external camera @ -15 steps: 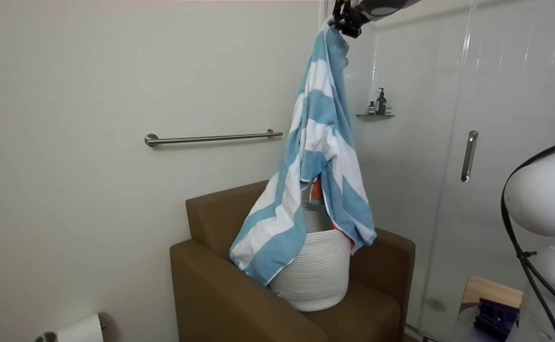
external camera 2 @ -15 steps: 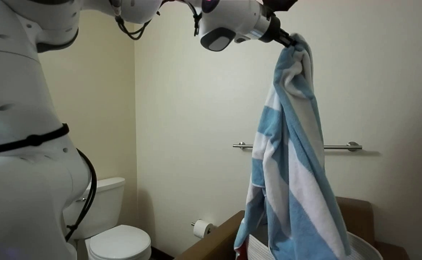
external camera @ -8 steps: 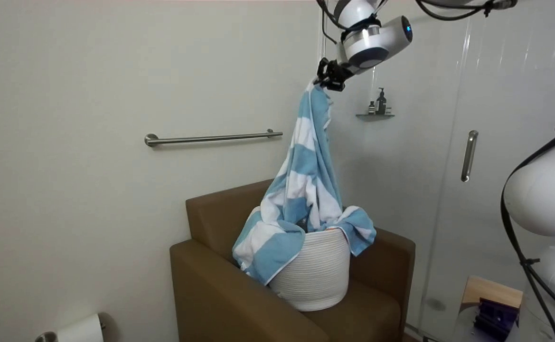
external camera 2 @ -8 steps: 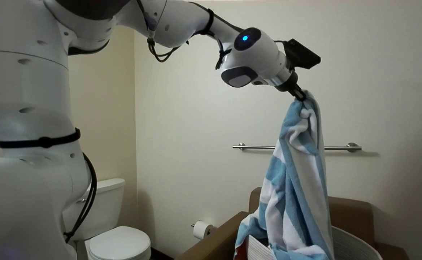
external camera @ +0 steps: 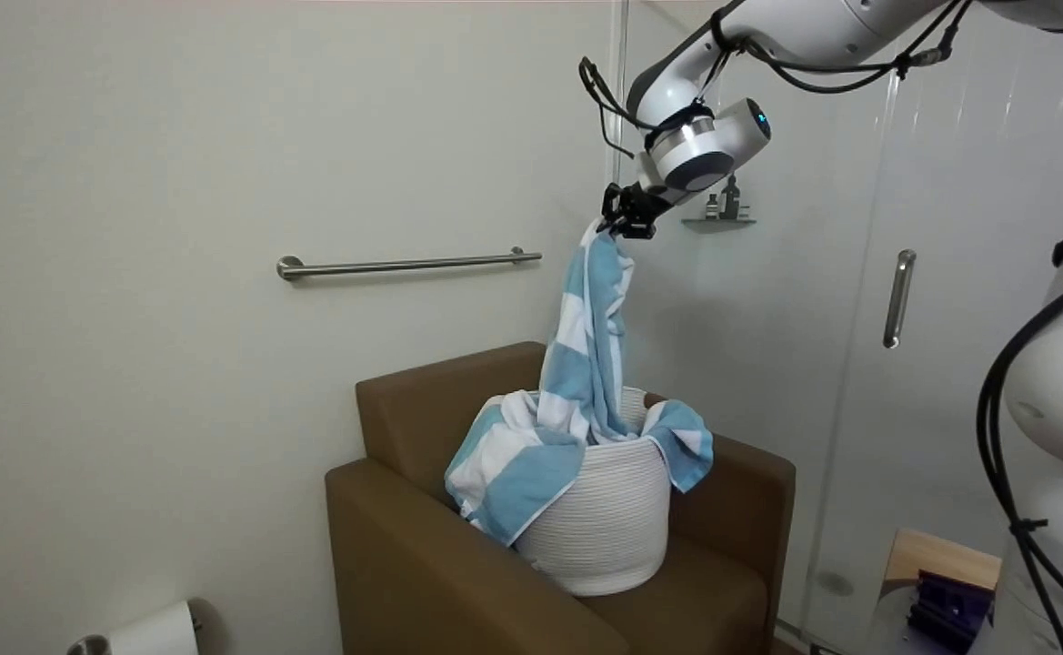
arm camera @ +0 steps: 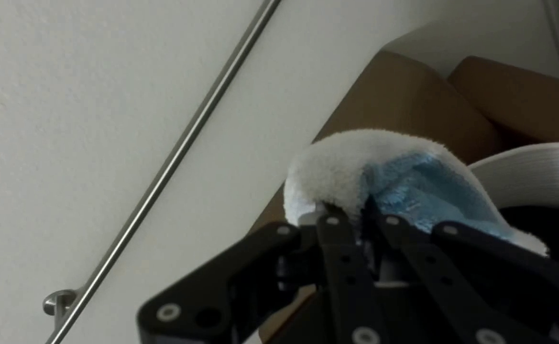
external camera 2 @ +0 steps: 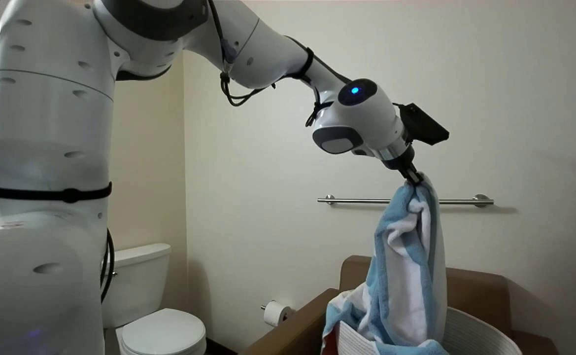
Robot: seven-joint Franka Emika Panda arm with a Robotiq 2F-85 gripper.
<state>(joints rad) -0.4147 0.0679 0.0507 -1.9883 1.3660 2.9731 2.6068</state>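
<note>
My gripper (external camera: 611, 227) is shut on the top of a blue-and-white striped towel (external camera: 576, 364), which hangs below it in both exterior views. The towel's lower part bunches in the mouth of a white woven basket (external camera: 604, 528), with one fold draped over the near left side and another over the right rim. In the wrist view, a white and blue bulge of the towel (arm camera: 336, 167) sticks out past the fingertips, hiding their ends. The basket (arm camera: 532, 172) shows at the right there, its inside dark. What lies deeper in it is hidden.
The basket stands on the seat of a brown armchair (external camera: 458, 555). Behind the chair a metal towel bar (external camera: 404, 267) is fixed to the wall. A glass shower door with a handle (external camera: 899, 298) and a corner shelf (external camera: 717, 222) with bottles are at the right. A toilet (external camera 2: 164, 330) stands near the base.
My gripper has come down steadily with the towel still held. More of the towel has sunk and folded into the basket's mouth, and the arm now shows more fully.
</note>
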